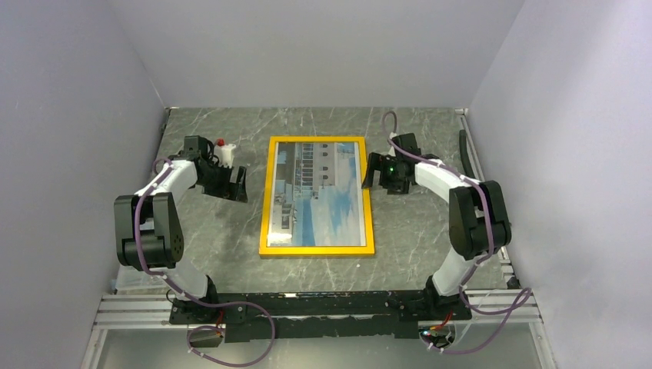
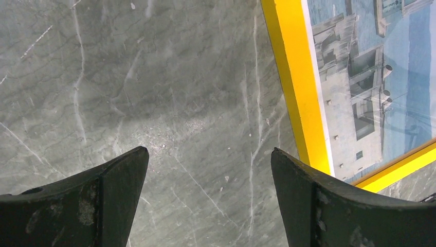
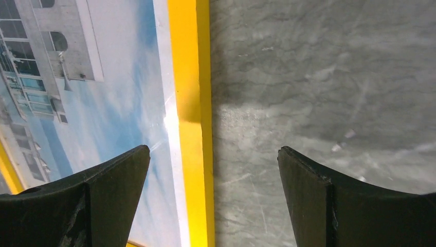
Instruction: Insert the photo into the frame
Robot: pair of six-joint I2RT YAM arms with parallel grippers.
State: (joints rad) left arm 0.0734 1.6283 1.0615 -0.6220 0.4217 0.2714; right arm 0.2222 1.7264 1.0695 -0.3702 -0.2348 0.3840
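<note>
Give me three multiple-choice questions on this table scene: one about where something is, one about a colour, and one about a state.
1. Where does the frame lie?
A) flat on the table, between the left gripper and the right gripper
B) leaning on the back wall
C) beside the arm bases

2. What colour are its front rails?
A) red
B) black
C) yellow-orange

3. How is the right gripper?
A) shut tight, empty
B) open, holding nothing
C) shut on a rail

Answers:
1 A, the top view shows it lying flat with a gripper on either side.
2 C, the rails are bright yellow-orange in every view.
3 B, its jaws stand wide apart above the frame's right rail.
</note>
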